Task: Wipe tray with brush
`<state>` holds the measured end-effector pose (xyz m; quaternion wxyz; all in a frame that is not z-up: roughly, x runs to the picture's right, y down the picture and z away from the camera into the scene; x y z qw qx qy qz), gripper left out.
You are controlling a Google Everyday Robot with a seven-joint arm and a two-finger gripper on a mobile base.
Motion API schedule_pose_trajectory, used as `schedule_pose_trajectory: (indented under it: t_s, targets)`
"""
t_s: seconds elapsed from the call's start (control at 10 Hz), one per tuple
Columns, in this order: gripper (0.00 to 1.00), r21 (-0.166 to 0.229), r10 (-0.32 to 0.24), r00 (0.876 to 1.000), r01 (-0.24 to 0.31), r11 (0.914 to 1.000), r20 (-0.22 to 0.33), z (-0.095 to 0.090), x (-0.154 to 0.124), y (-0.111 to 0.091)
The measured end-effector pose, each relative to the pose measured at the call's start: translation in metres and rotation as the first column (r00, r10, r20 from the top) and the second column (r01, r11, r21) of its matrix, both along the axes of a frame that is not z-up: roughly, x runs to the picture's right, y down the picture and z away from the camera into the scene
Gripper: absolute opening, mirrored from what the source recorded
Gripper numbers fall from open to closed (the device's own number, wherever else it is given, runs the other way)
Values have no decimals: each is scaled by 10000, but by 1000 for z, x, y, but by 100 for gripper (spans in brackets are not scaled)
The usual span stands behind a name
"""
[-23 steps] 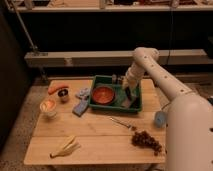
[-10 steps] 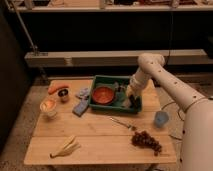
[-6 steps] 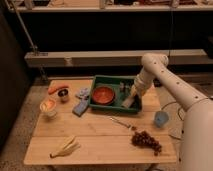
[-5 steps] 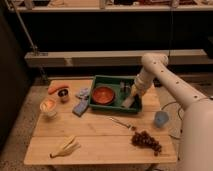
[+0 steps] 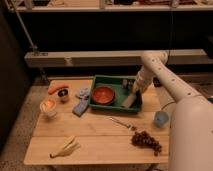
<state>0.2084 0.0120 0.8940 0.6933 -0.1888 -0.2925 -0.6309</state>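
Observation:
The dark green tray (image 5: 116, 79) lies at the back middle of the wooden table. A round red bowl (image 5: 103, 95) sits in its left half. My gripper (image 5: 131, 94) reaches down from the right into the tray's right half. It is shut. A pale beige thing lies on the tray floor near the front right corner.
A blue-grey sponge (image 5: 80, 106), a carrot (image 5: 57, 88), a small dark cup (image 5: 63, 95) and a pale cup (image 5: 48, 106) lie left of the tray. A metal utensil (image 5: 122, 122), grapes (image 5: 146, 141), a blue cup (image 5: 161, 118) and a banana (image 5: 65, 147) lie in front.
The arm's elbow has swung to the right. The gripper has moved a little to the right. The bowl has not moved.

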Motion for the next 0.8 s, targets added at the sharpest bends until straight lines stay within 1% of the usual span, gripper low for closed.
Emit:
schedule_pose_trajectory:
  t_s: [0.2,0.4,0.6,0.8]
  targets:
    - [0,11,8,10000,-8,10000,-34,6,-4,-4]
    - [0,-21,-33,10000,33,10000,44,9,-12,-4]
    - [0,-85,-126,9996,128,9999,249,12,-30,-1]
    - [0,-155,-206,9990,212,9997,407,13,-40,4]
